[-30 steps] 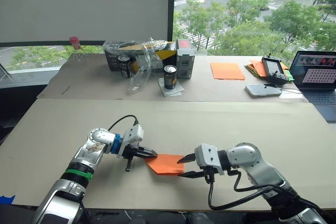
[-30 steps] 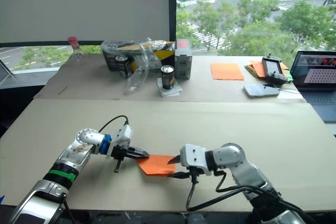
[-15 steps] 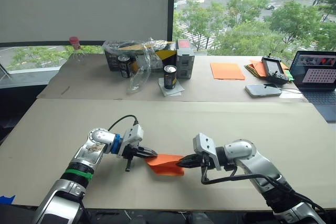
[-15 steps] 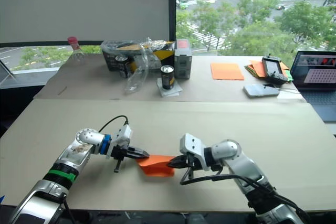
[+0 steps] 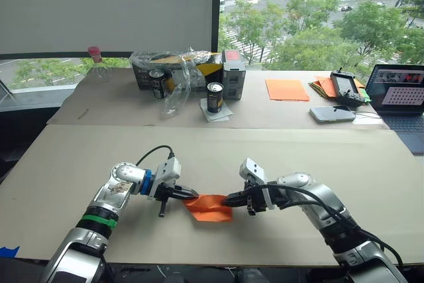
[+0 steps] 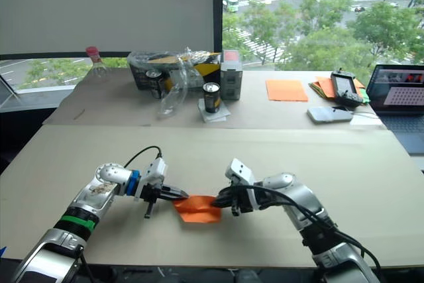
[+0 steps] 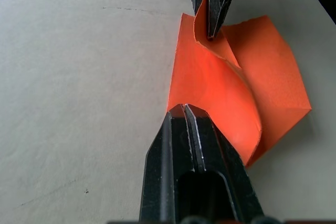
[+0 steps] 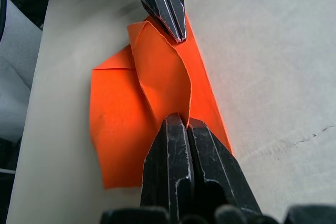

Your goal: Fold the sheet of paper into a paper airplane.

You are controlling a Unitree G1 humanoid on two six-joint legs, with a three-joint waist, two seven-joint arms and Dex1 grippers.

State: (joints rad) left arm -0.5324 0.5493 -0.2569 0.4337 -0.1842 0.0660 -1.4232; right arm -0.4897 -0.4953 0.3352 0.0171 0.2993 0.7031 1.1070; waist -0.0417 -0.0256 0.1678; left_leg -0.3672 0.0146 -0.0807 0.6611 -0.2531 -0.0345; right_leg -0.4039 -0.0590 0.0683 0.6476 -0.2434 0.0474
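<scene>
The sheet of paper (image 5: 211, 207) is bright orange and lies on the near table between my two grippers. My left gripper (image 5: 193, 195) is shut, its tips pinching the sheet's left corner (image 7: 184, 109). My right gripper (image 5: 229, 199) is shut on the opposite edge and holds it raised. That edge curls up and over the rest of the sheet (image 8: 121, 119), which stays flat on the table. In the right wrist view my right gripper (image 8: 180, 120) grips the curled flap, with the left gripper (image 8: 177, 31) at the sheet's far end.
On the back table stand two cans (image 5: 214, 96), a crumpled plastic bag (image 5: 177, 77), a box (image 5: 233, 65) and a red-capped bottle (image 5: 96, 61). Further right lie a smooth orange sheet (image 5: 287, 89), a pile of papers (image 5: 323, 87), a controller (image 5: 345, 87), a phone (image 5: 332, 114) and a laptop (image 5: 401, 92).
My right gripper went from open beside the sheet to shut on its right edge, then drew that edge up and toward the left, curling it. The left gripper stayed put.
</scene>
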